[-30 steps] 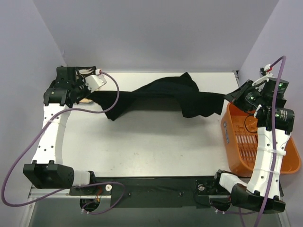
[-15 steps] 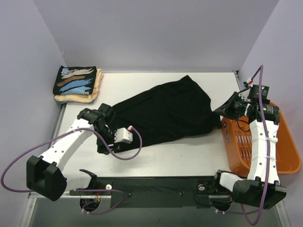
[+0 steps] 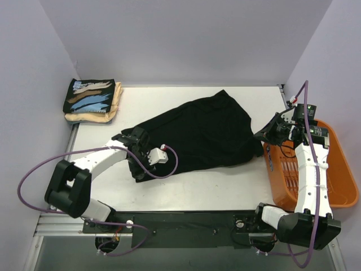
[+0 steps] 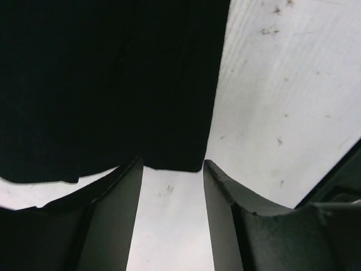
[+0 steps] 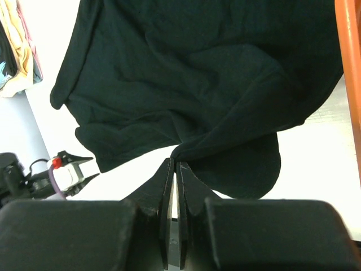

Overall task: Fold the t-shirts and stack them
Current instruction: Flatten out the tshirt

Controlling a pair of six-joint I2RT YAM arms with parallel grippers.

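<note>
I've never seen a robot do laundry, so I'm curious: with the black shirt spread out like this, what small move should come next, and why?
Probably open the right gripper, to drop its corner flat. The black t-shirt lies mostly spread; the left gripper is open at its near edge, but the right one pinches a bunched corner.

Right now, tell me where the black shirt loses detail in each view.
Top external: the black shirt is evenly lit, folds faint. Left wrist: it is a near-featureless dark mass, and the left fingers look dim. Right wrist: folds show clearly under soft light.
</note>
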